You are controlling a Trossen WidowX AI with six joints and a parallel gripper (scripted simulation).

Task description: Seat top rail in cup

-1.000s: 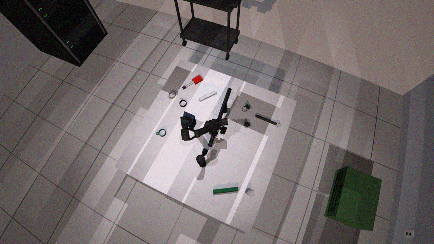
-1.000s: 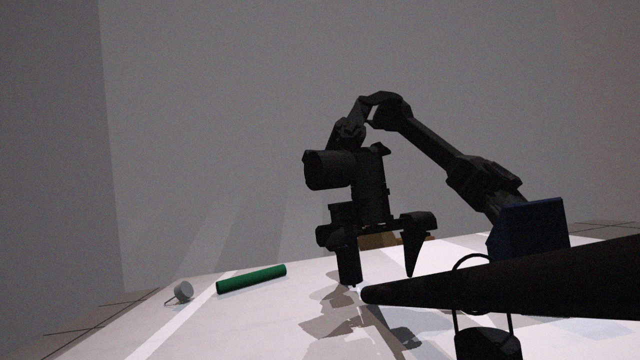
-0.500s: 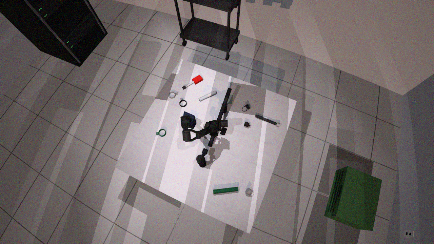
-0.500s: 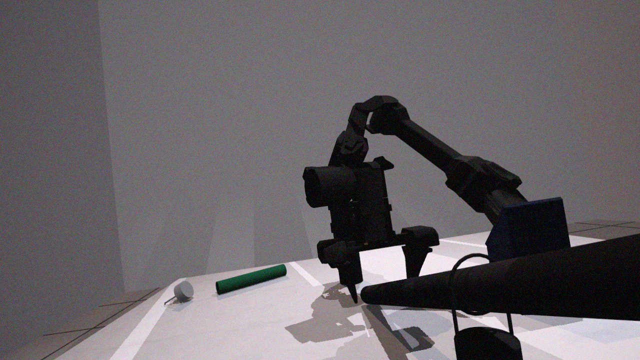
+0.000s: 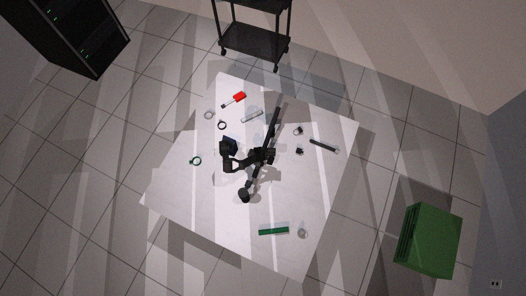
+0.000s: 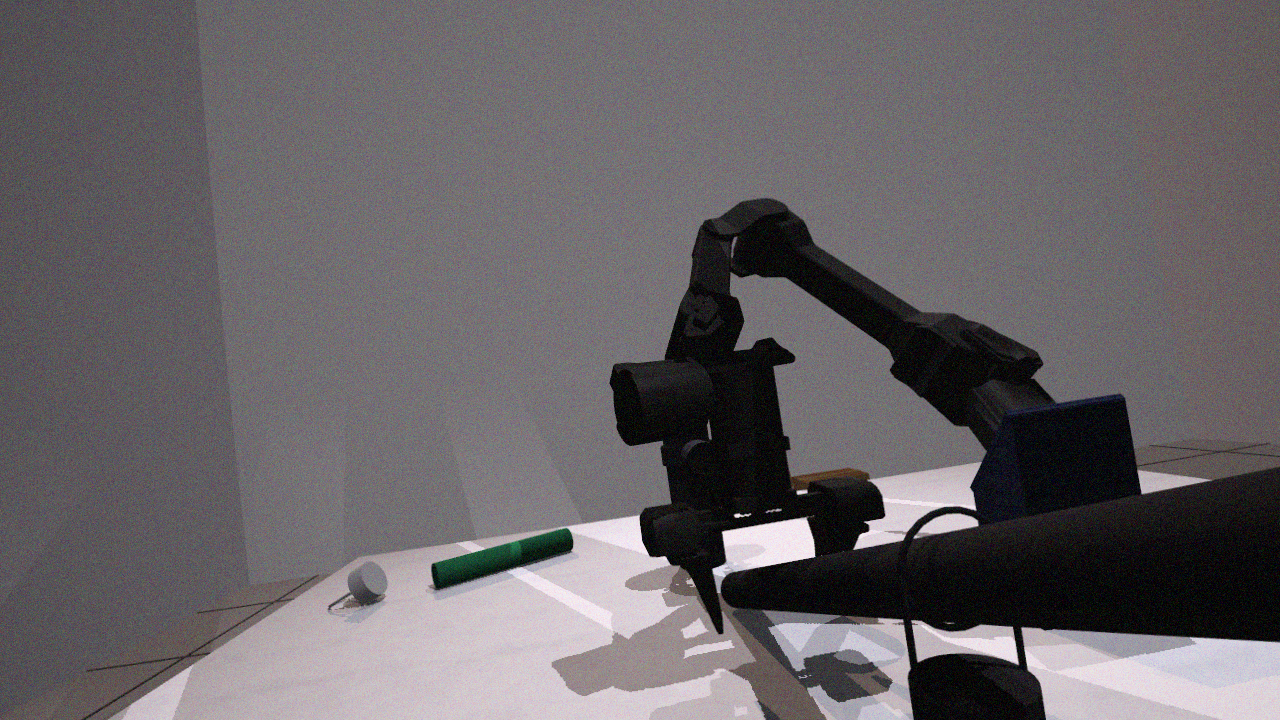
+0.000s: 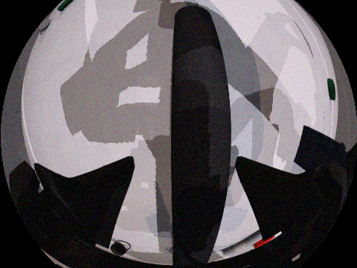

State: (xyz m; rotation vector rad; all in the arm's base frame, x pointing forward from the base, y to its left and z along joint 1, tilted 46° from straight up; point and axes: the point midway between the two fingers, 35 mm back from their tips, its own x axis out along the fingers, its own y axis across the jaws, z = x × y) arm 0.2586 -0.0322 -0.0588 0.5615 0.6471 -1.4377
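Note:
The black top rail (image 5: pixel 275 116) (image 6: pixel 1118 564) (image 7: pixel 198 130) passes through the ring of the loop cap (image 5: pixel 271 131) (image 6: pixel 975 689). Its near end lies close to the dark rail-end cup (image 5: pixel 248 183) beside the big post (image 5: pixel 243 195). I cannot tell whether the end is inside the cup. My gripper (image 5: pixel 264 158) (image 6: pixel 774 586) (image 7: pixel 187 163) is open wide above the rail. In the wrist view the rail runs between the two fingertips, with a gap to each. In the exterior view the arm hides the big post and its band. The band's height is not clear.
A green tube (image 5: pixel 273 230) (image 6: pixel 501 557) and a grey cap (image 5: pixel 302 233) (image 6: pixel 366 582) lie beyond the post. A black tube (image 5: pixel 323 146) lies right of the rail. A white tube (image 5: pixel 252 116), a red-handled tool (image 5: pixel 238 96) and loose rings lie on the arm-base side.

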